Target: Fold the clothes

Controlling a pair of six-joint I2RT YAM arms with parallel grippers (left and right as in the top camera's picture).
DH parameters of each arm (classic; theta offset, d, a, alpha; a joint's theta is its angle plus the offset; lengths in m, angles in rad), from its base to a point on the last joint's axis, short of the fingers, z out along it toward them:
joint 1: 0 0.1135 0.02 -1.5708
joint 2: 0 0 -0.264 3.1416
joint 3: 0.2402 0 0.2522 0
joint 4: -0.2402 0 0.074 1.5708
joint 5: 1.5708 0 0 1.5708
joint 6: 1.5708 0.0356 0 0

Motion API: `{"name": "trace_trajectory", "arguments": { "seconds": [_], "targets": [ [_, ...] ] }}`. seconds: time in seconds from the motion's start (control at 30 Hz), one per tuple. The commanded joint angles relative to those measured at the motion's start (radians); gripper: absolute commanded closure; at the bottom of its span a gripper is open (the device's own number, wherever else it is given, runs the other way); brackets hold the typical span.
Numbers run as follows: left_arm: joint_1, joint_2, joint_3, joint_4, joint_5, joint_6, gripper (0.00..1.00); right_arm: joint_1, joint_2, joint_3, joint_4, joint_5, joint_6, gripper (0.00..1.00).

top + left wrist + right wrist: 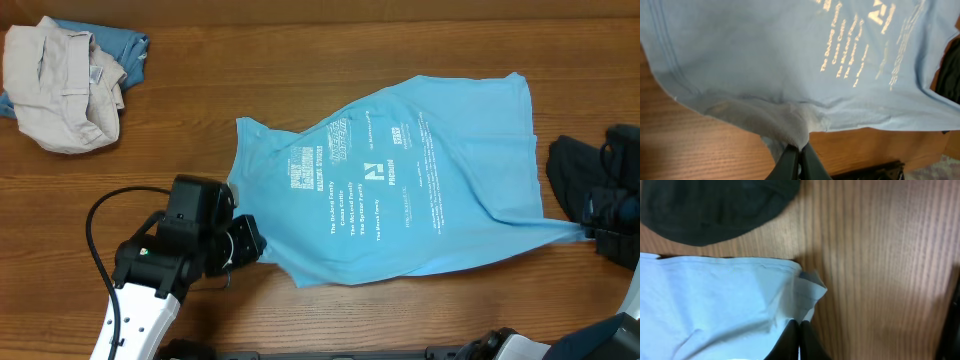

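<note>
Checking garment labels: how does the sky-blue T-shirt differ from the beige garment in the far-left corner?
The sky-blue T-shirt lies spread out; the beige garment is crumpled. The T-shirt bears white lettering; the beige garment shows none. The left end effector and right end effector each pinch the T-shirt; nothing touches the beige garment. Both lie on the table.
</note>
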Motion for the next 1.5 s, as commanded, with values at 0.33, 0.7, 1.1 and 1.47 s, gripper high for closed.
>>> {"name": "trace_trajectory", "arguments": {
  "seconds": [0.33, 0.7, 1.1, 1.47],
  "targets": [
    [-0.005, 0.179, 0.013, 0.122, -0.286, -0.005, 0.96, 0.021, 0.091, 0.030, 0.111, -0.019, 0.003, 0.96],
    [-0.003, 0.352, 0.013, 0.341, -0.380, -0.006, 0.96, 0.166, 0.149, 0.030, 0.307, -0.059, 0.006, 0.96],
    [0.048, 0.352, 0.013, 0.391, -0.489, -0.006, 0.93, 0.170, 0.172, 0.030, 0.369, 0.042, 0.042, 0.95],
    [0.048, 0.458, 0.013, 0.472, -0.548, -0.005, 0.92, 0.170, 0.353, 0.030, 0.456, 0.001, 0.042, 0.96]
  ]
}}
